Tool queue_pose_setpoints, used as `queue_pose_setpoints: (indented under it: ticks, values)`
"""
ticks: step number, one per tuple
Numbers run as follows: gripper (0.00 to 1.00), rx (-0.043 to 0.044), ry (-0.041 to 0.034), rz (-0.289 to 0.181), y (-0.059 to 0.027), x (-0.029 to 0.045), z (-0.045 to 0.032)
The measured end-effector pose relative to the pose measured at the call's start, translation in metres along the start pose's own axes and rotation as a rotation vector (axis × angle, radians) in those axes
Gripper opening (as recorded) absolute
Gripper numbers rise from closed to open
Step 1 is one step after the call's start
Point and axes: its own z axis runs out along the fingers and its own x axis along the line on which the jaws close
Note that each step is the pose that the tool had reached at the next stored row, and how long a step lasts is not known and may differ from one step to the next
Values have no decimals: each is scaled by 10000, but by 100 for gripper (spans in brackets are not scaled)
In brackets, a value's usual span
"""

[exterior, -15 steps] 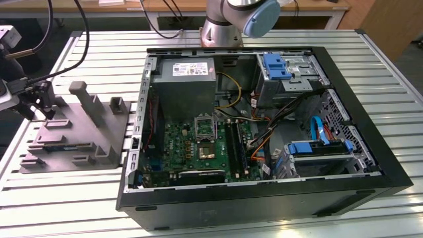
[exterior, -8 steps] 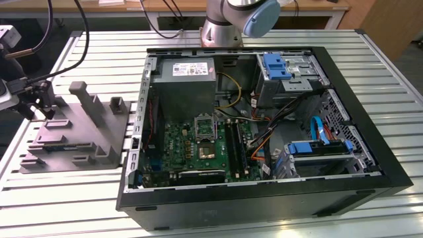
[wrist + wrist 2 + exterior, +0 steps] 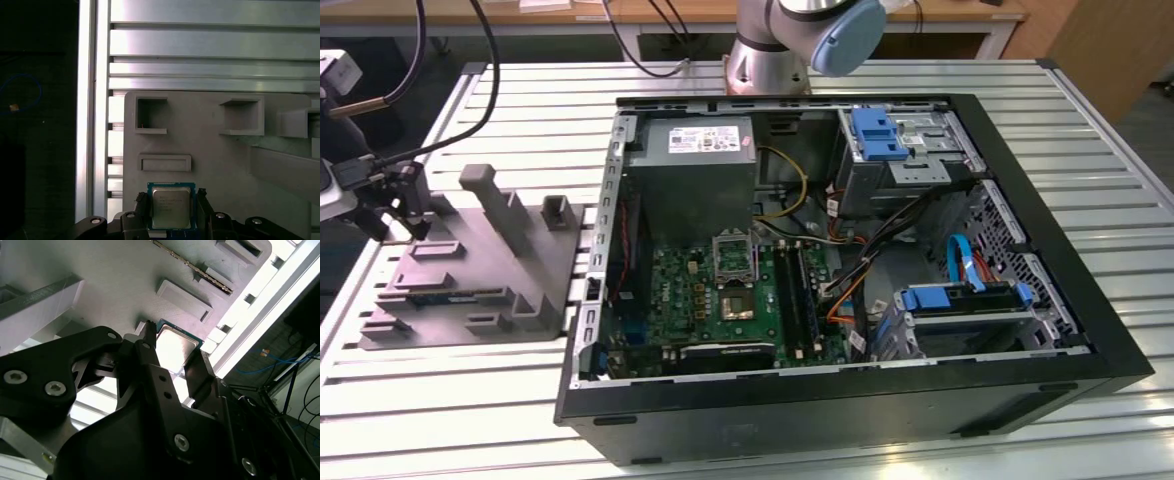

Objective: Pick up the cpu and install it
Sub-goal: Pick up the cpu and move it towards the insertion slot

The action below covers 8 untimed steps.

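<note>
Slatted metal surface (image 3: 200,40), grey fixture (image 3: 225,165): hand (image 3: 172,201) set around the cpu (image 3: 171,210).
It is clamped; an off-centre hold might tilt it.

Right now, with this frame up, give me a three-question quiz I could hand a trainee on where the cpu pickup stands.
1. True or false: the cpu already sits in the green board's socket.
2. The gripper is at: A) the grey parts holder; B) the power supply; C) the blue drive cage.
3. Fill in: in the exterior view, the grey parts holder lies to the ___ of the computer case.
Key: 1 false, the cpu is held up in the gripper; 2 A; 3 the exterior view's left.
</note>
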Motion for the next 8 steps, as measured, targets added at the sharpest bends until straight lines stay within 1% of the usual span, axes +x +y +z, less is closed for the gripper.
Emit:
queue_pose_setpoints:
  ticks: [8]
  values:
    - [47,-1,0,0,0,-1,-10]
